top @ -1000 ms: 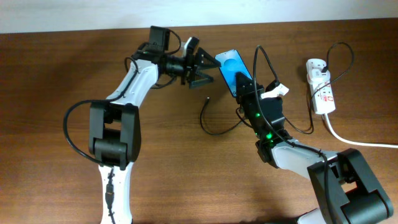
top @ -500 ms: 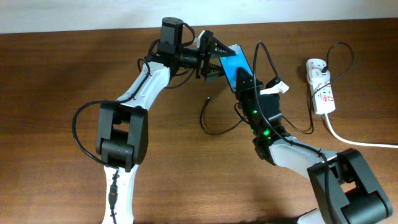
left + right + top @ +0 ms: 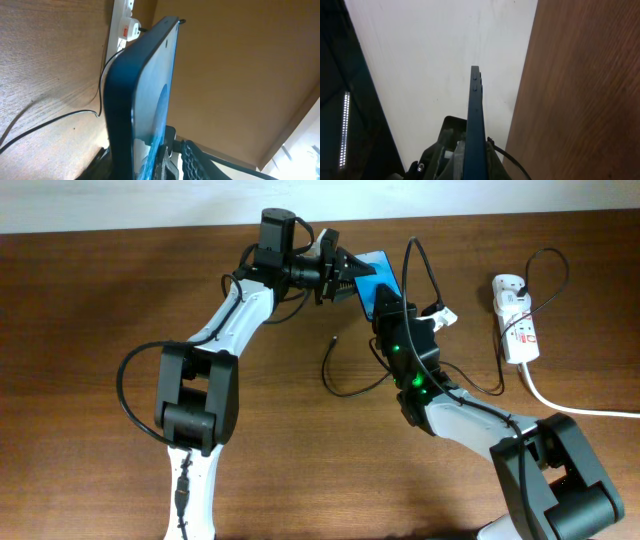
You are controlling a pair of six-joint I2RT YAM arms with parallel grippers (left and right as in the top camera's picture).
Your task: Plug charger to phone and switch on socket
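The wooden table (image 3: 100,330) spread out on every side of the phone (image 3: 378,280), which sat up near the table's far edge with its blue screen turned toward the overhead camera. The left arm (image 3: 225,320) reached to the phone from the side away from the socket (image 3: 517,320). The right arm (image 3: 470,415) came up to the phone from the near side. The socket, a white strip with red marks, lay well apart from the phone. Its thick white cord (image 3: 570,408) trailed off farther from the phone.

The charger (image 3: 345,393) lay as a thin black loop on the wood near the phone, between the two arms. Its tiny tip (image 3: 333,338) lay free on the table, just short of the phone and not touching it. The rest of the cable ran under the right arm and away from the phone toward the socket.

The right gripper (image 3: 388,305) was clamped on the phone's near end. The right wrist view showed the phone edge-on, rising from between the fingers with its side buttons visible. The left gripper (image 3: 348,275) was at the phone's edge on the side away from the socket. The left wrist view showed the phone filling the space between its fingers, but whether they pressed on it could not be told.
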